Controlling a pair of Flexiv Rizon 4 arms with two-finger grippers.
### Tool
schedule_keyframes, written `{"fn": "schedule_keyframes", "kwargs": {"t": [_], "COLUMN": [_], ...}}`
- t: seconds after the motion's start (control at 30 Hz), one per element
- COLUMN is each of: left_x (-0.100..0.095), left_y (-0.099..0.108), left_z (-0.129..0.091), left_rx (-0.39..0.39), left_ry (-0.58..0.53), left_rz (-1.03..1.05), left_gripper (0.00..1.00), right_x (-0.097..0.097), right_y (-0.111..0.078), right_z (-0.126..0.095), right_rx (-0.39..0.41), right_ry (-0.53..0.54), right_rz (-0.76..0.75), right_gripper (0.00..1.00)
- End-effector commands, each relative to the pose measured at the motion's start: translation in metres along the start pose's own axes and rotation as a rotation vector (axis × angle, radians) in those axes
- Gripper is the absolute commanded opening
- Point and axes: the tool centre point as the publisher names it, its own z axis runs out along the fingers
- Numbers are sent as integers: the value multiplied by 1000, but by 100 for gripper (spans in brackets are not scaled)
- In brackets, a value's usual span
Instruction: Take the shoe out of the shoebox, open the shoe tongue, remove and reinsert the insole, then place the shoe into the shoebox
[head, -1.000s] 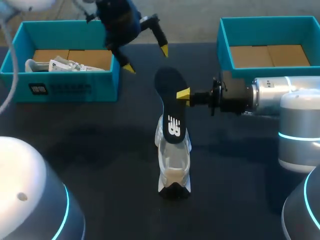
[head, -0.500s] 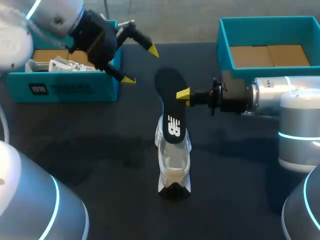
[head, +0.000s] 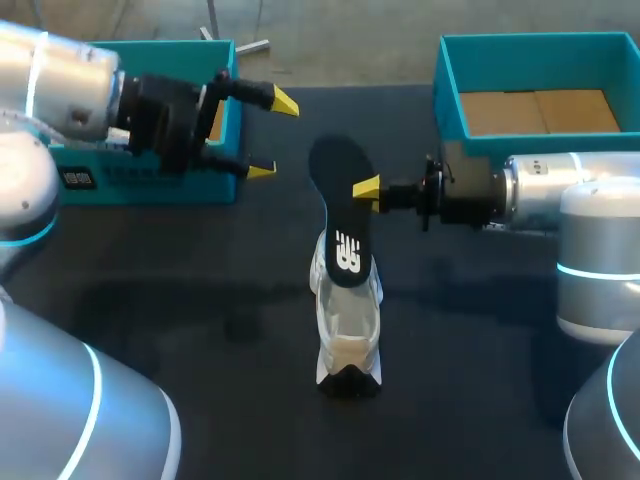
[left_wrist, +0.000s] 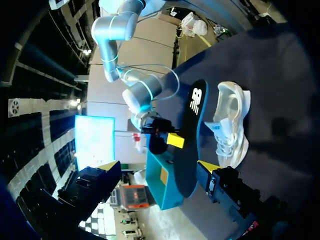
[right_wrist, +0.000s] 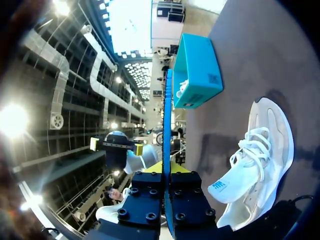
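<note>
shoebox (head: 100, 188) (head: 448, 95) ×2 | shoe (head: 348, 320) ×1 | insole (head: 340, 200) ×1 | hand (head: 272, 137) (head: 366, 188) ×2

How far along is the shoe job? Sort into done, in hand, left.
Done: shoe out of its box, standing on the table, insole removed. In hand: right end effector shut on the insole. Left: reinsert the insole, box the shoe.

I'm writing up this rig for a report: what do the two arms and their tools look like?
The left arm and right arm are smooth silver-grey cylinders with rounded joints, ringed by thin glowing cyan bands. Each ends in a black wrist block. The left tool and right tool have slim black fingers capped with bright yellow tips.
</note>
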Motion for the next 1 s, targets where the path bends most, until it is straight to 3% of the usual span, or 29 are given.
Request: {"fn": "schedule_keyframes", "kwargs": {"t": [0.03, 0.43, 0.6, 1.0], "left_x": [11, 55, 52, 52], "left_y": [-5, 17, 17, 17], "left_z": [3, 10, 32, 32], "left_rx": [-18, -63, -17, -17], "left_ry": [-214, -346, -356, -356], "left_rz": [25, -37, -64, -64], "left_gripper": [100, 100, 100, 100], "right_x": [0, 0, 0, 0], "right_y": [-1, -1, -1, -1], "right_z": [2, 2, 2, 2], "right_rx": [-2, -2, -2, -2], "right_ry": [-3, -3, -3, -3], "right_rz": [1, 1, 1, 1], "right_gripper": [0, 0, 0, 0]}}
